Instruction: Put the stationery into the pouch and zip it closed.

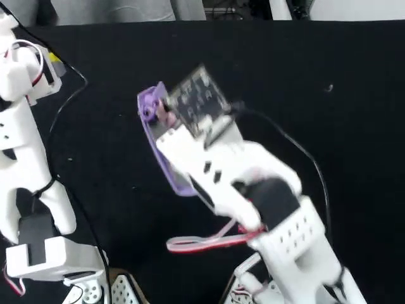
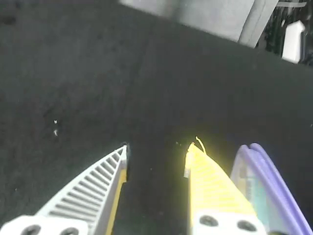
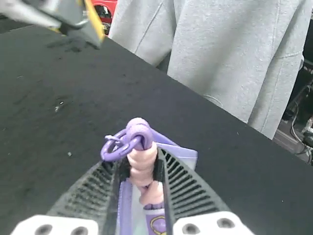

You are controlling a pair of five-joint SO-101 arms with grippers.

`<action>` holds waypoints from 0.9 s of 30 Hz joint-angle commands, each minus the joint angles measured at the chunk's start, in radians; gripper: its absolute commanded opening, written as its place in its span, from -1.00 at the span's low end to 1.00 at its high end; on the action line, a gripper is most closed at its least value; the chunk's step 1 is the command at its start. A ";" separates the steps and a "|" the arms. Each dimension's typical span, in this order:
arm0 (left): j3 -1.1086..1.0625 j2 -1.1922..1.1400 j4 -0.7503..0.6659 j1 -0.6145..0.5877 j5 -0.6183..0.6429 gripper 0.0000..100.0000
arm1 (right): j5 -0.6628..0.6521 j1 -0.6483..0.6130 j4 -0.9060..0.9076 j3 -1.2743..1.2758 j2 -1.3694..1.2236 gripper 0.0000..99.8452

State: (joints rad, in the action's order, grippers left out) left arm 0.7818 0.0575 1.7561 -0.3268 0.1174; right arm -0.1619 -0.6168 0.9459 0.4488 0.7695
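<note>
The purple see-through pouch (image 1: 149, 113) hangs above the black table, largely covered by my right arm. My right gripper (image 3: 142, 169) is shut on the pink zipper pull (image 3: 142, 156) at the pouch's end, where a purple ring (image 3: 115, 147) hangs from it. The pouch (image 3: 183, 154) stretches back under the fingers. From above, the pink pull (image 1: 168, 117) shows beside the right gripper's head. My left gripper (image 2: 157, 156) hangs open over bare table with nothing between its fingers; it sits at the far left (image 1: 52, 60). A purple edge (image 2: 261, 176) shows beside its yellow finger.
A black cable (image 1: 304, 152) runs from the right arm's camera across the table. A red and white cable (image 1: 202, 244) loops near the right arm's base. The left arm's base (image 1: 54, 259) stands at the front left. The table's far edge (image 1: 253, 22) is at the back.
</note>
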 commanded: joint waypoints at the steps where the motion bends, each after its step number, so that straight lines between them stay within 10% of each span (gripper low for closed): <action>1: -0.010 0.011 0.005 -0.001 -0.011 -0.61 | -0.015 -0.031 -0.008 0.211 0.065 -0.98; 17: -0.027 0.011 0.003 0.007 -0.009 -0.61 | -0.133 -0.180 -0.060 0.564 0.263 -0.98; 27: -0.128 0.005 0.003 0.008 -0.012 -0.60 | -0.133 0.021 -0.114 0.507 0.260 -0.98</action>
State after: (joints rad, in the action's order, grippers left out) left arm 0.6882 0.0575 1.7561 -0.3253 0.1174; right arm -0.2739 -0.7104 0.8216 0.8815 1.0625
